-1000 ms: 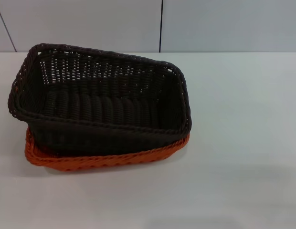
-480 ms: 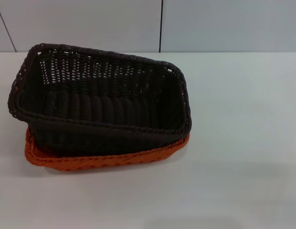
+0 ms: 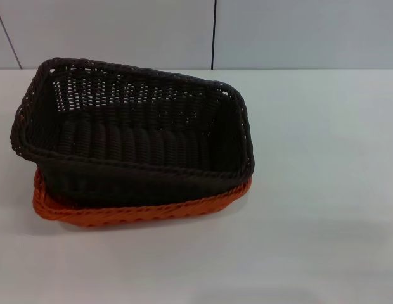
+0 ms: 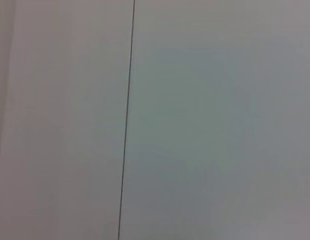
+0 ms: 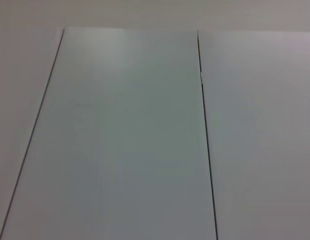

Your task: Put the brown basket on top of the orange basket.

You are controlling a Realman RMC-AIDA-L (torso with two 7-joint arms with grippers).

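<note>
Table (image 3: 323,190): white, carries both baskets on its left half.
Brown basket (image 3: 133,136): nested in the orange one, tilted, left end higher.
Orange basket (image 3: 139,212): underneath, only its near rim and side show.
Wall panels (image 4: 195,125): all that either wrist view shows.
Grippers: neither in sight.
</note>
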